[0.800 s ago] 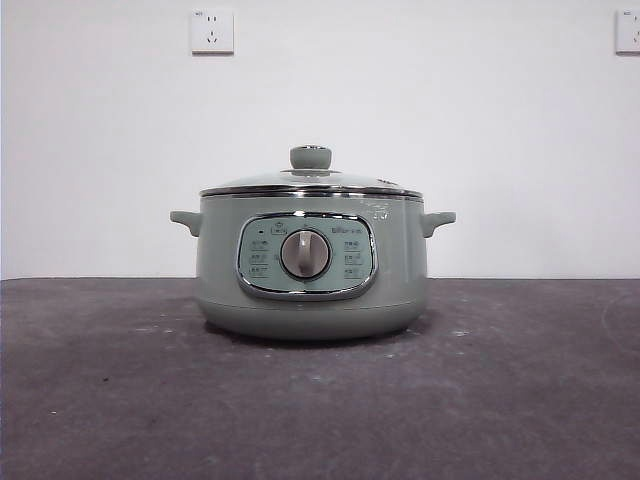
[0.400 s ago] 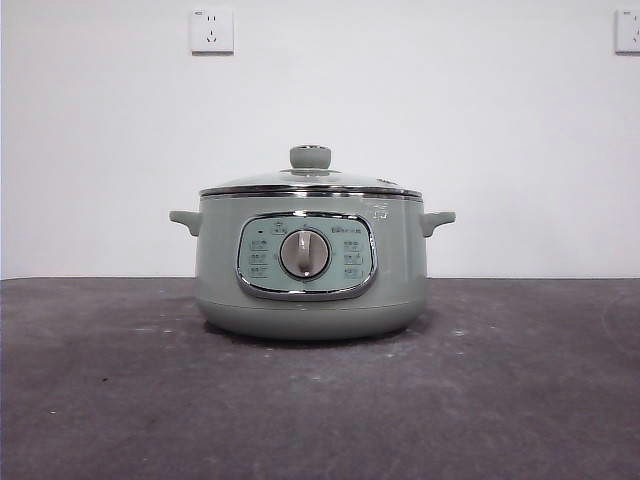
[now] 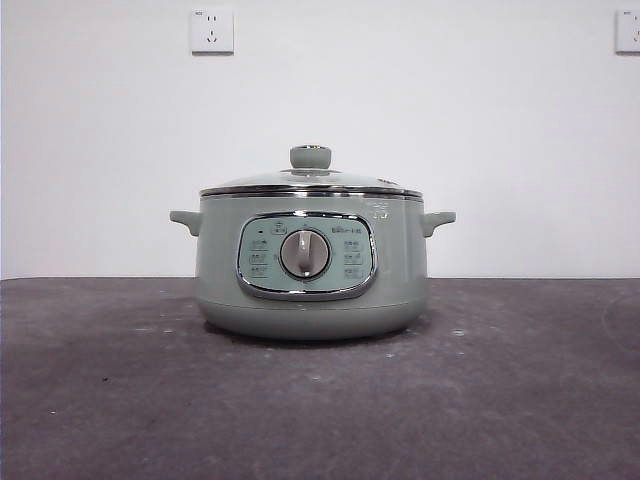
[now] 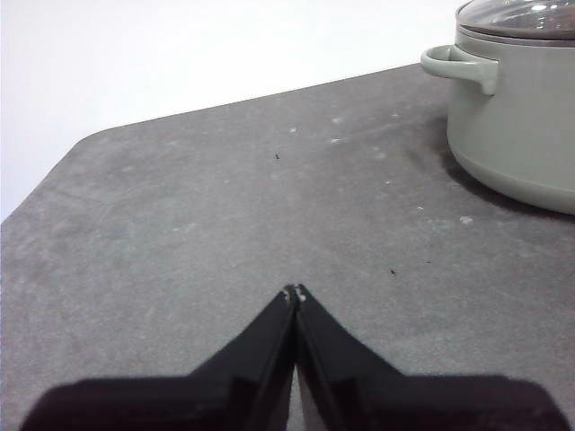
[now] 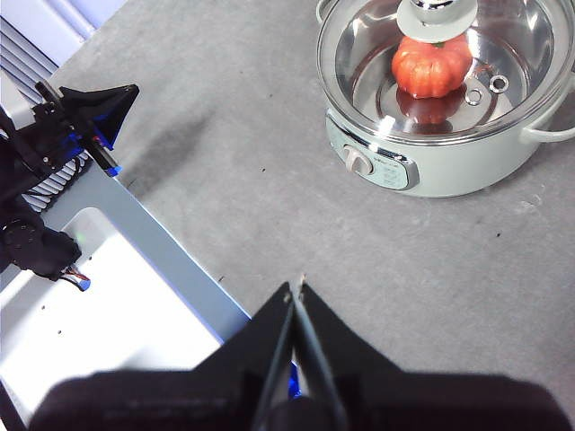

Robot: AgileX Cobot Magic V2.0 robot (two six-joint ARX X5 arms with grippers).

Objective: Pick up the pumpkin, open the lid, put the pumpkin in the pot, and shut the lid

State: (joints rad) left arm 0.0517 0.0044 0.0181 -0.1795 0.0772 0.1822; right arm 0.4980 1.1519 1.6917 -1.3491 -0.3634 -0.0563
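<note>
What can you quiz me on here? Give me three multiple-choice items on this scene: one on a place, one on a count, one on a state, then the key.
1. Where is the pumpkin?
A. On the table beside the pot
B. Inside the pot, under the lid
C. Held by the right gripper

2. How many side handles does the pot show in the front view?
A. Two
B. One
C. Four

3. What state is the lid in?
A. Lifted by the left gripper
C. Lying upside down on the table
B. Seated on the pot's rim

Key: 1 B, the right wrist view shows orange through the glass. 2 A, one sticks out at each side. 3 B, its chrome rim rests on the pot, and the left gripper and right gripper are both shut and away from it.
</note>
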